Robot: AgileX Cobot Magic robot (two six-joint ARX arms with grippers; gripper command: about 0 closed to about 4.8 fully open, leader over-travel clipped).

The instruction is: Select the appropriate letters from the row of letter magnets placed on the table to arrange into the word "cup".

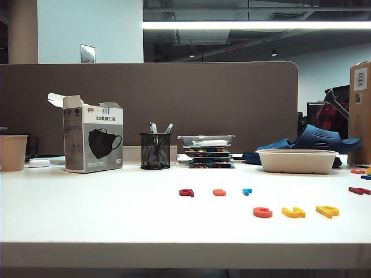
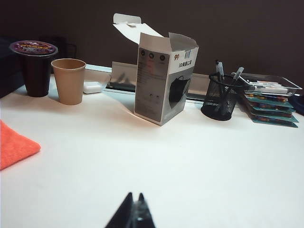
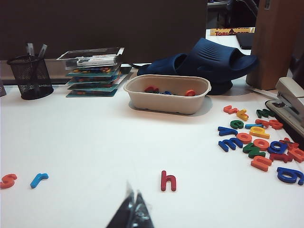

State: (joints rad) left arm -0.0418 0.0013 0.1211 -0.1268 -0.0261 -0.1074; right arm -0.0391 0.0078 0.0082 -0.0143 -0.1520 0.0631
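Closest to you in the exterior view, near the front edge of the table (image 1: pixel 87 220), you've got the orange-red "c" (image 1: pixel 262 212), then the yellow "u" (image 1: pixel 294 212) and the yellow "p" (image 1: pixel 327 211) lined up in a row reading "cup", each just beside the next. Just behind them sits what's left of the row of letter magnets: a dark red letter (image 1: pixel 186 192), an orange one (image 1: pixel 219 192) and a small blue one (image 1: pixel 247 191), spaced apart. You won't spot either arm in that view. The left gripper (image 2: pixel 133 211) shows only as dark fingertips pinched together over bare tabletop, nothing between them, facing the mask box (image 2: pixel 164 78) and the mesh pen cup (image 2: pixel 222 96). The right gripper (image 3: pixel 132 209) looks the same, tips pressed shut and empty, with a dark red "h" (image 3: pixel 168 181) just beside it and a loose pile of letters (image 3: pixel 259 142) off near the beige tray (image 3: pixel 167 93).
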